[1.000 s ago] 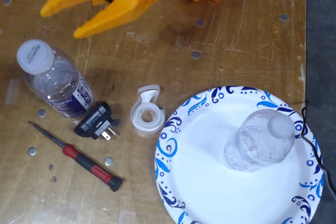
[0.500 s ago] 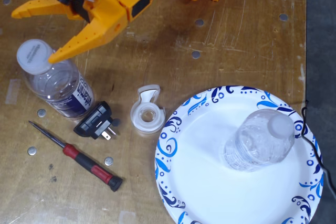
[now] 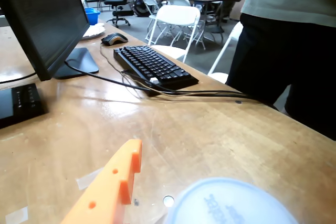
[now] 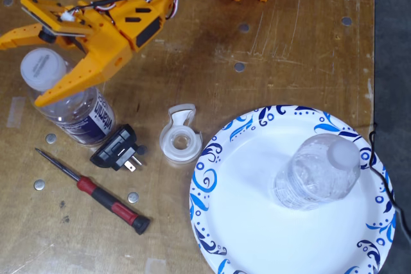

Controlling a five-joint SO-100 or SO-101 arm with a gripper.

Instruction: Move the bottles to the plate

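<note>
Gripper (image 4: 22,68) wide open, holding nothing, fingers straddling the white cap of the blue-label bottle (image 4: 72,104) at 10 o'clock in the fixed view. Ribbed bottle (image 4: 316,171) already on the plate (image 4: 212,178) at 4 o'clock. Advice: descend below the cap, center, close on the neck.

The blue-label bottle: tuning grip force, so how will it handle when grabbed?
The blue-label bottle looks empty and thin-walled, so probably light and squashy. Standing upright, it may tip if nudged near its white cap. The gripper straddles it, open.
</note>
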